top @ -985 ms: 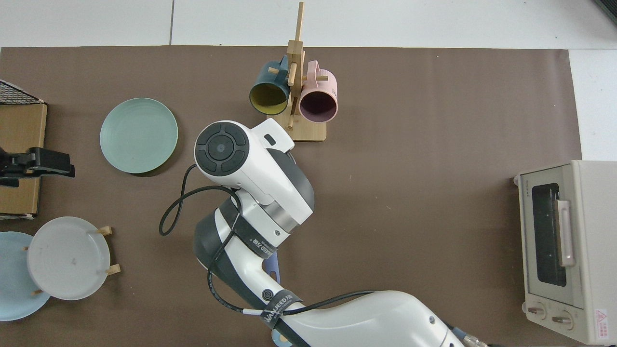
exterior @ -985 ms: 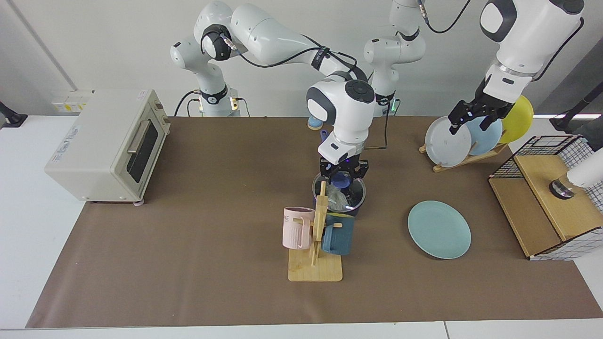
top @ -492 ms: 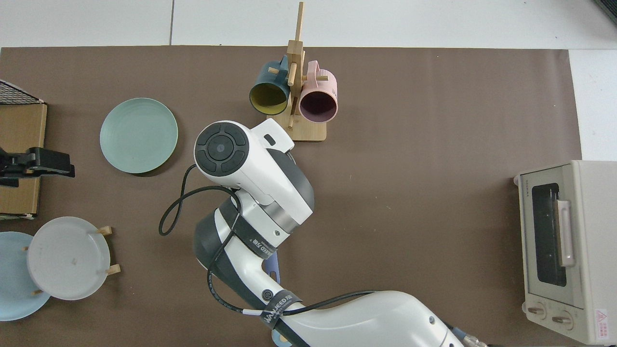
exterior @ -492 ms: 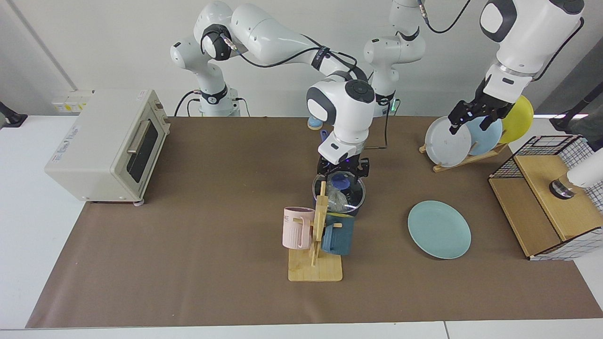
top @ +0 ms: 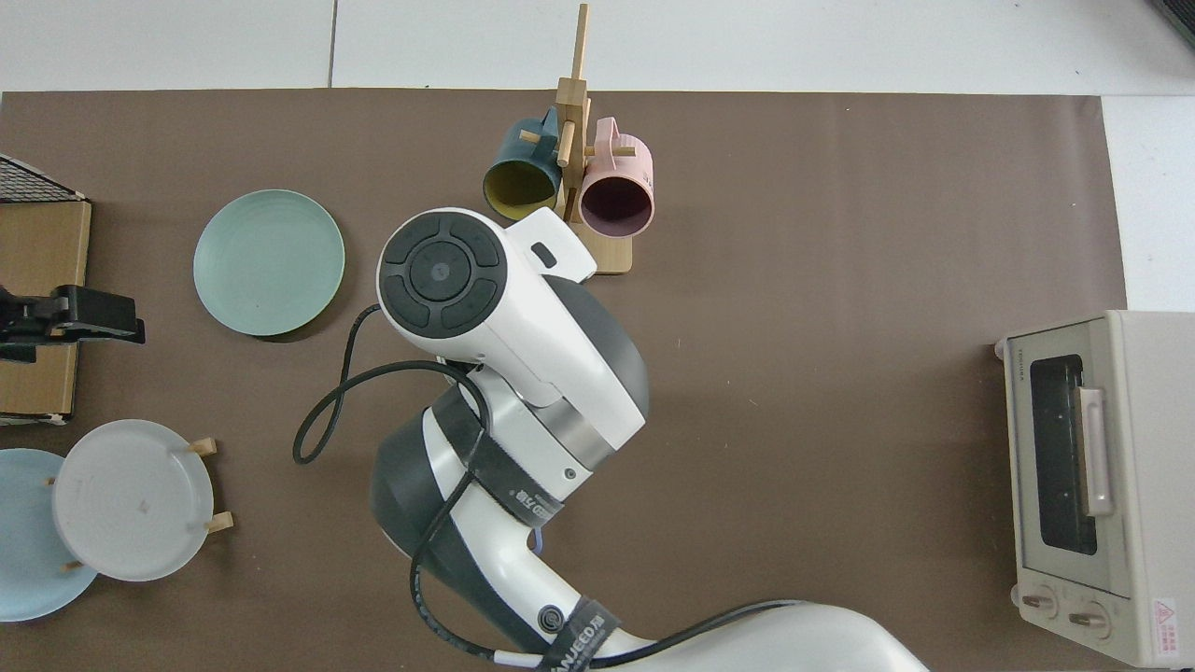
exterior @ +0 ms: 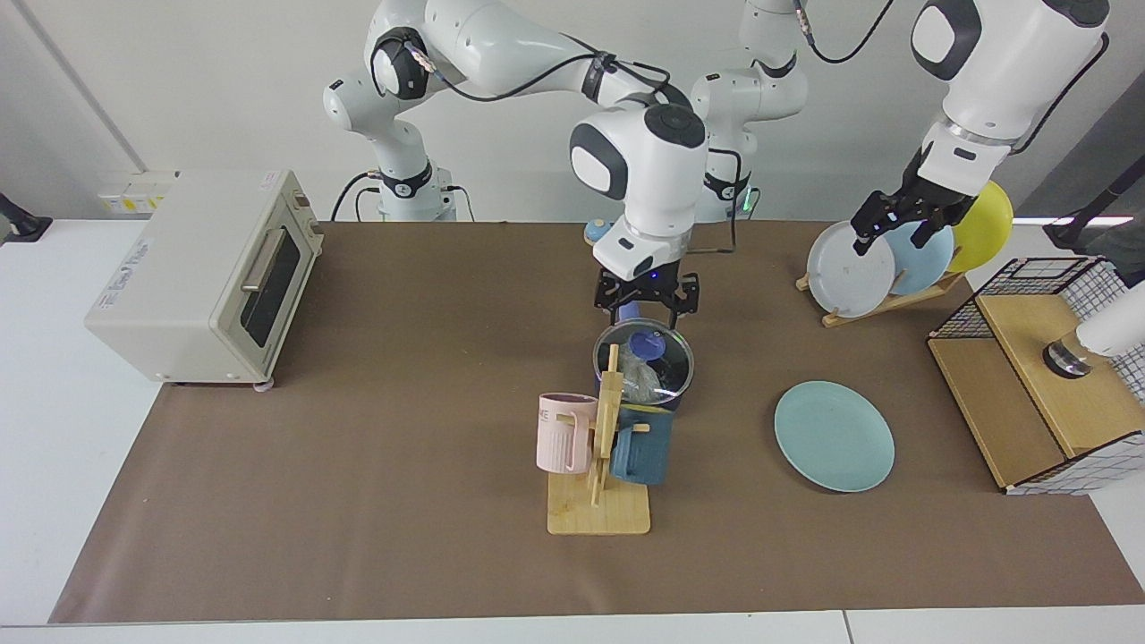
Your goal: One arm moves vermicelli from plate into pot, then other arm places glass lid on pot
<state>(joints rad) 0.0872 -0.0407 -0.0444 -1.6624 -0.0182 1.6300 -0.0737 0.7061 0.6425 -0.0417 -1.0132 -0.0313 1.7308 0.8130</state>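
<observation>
**Glass lid seated on pot, right end effector open just above it**

The right end effector (exterior: 648, 305) is seen just above and behind the blue knob of the glass lid (exterior: 646, 360), fingers spread wide and nothing held. The lid is seated on the pot (exterior: 673, 391), whose dark wall shows below the metal rim. The vermicelli (exterior: 640, 377) is visible through the glass, inside the pot. In the top view the pot and lid are hidden under the right arm's wrist.

The plate (exterior: 835, 436) lies flat on the tabletop (exterior: 358, 465), bare, well apart from the pot on the left arm's side; it is also seen in the top view (top: 269, 262).

The left end effector (exterior: 902, 224) is held high in front of the white plate (exterior: 848, 259) and pale blue plate (exterior: 921, 259) on the dish rack; the arm waits there. Its fingers are wide open.

A mug rack (exterior: 601, 487) stands just in front of the pot, carrying a pink mug (exterior: 564, 434) and a dark teal mug (exterior: 641, 447). A toaster oven (exterior: 201, 273) sits at the tabletop's far edge on the right arm's side.
</observation>
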